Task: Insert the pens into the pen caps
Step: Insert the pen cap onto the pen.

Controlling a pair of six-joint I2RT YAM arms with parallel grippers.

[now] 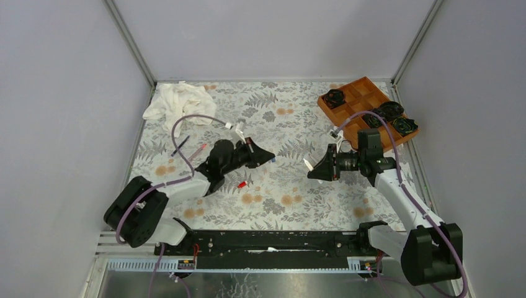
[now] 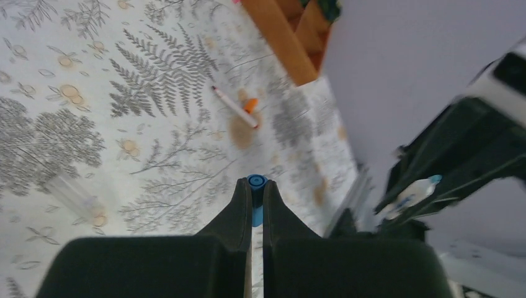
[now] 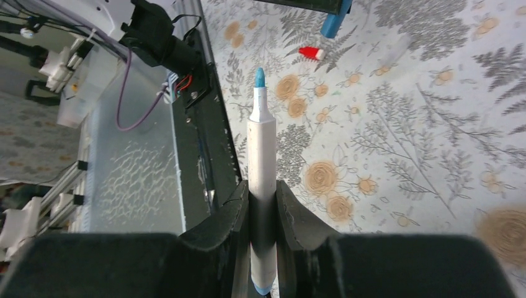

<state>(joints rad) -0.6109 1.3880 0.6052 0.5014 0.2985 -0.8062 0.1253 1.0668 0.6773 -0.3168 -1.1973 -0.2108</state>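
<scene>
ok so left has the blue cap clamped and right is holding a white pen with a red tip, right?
Not quite: the pen in the right gripper has a blue tip, not red; the right wrist view shows it. The left gripper does have the blue cap clamped.

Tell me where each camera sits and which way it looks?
Top: above and behind, looking down at the table; both arms show.
Left wrist: looks along the left hand, shut on a blue cap.
Right wrist: looks along the right hand, shut on a pen.
Shared: each wrist view shows the other's load.
</scene>
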